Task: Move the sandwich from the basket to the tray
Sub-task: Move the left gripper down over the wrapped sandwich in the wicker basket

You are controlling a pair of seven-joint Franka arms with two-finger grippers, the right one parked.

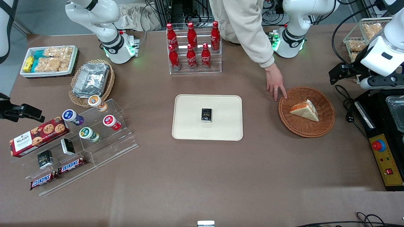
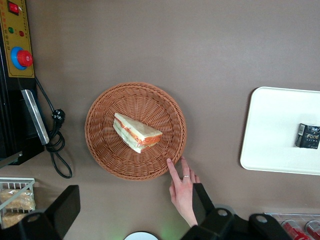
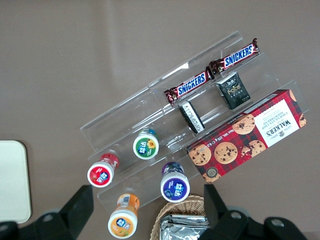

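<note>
The sandwich [image 1: 304,110] [image 2: 136,133], a white-bread wedge with orange filling, lies in the round reddish-brown wicker basket [image 1: 328,123] [image 2: 100,145]. The cream tray [image 1: 189,126] [image 2: 270,130] lies flat beside the basket, toward the parked arm's end, with a small black box [image 1: 206,114] [image 2: 307,136] on it. The left arm's gripper [image 1: 337,74] [image 2: 135,194] hangs high above the table, open and holding nothing, farther from the front camera than the basket. A person's hand [image 1: 276,83] [image 2: 182,187] touches the basket's rim on the side toward the cola rack.
A rack of red cola bottles [image 1: 192,47] stands farther from the front camera than the tray. A yellow control box with a red button [image 1: 383,157] [image 2: 20,55] and a black cable [image 1: 348,107] [image 2: 57,145] lie toward the working arm's end. A wire rack of snacks [image 1: 363,37] stands there too.
</note>
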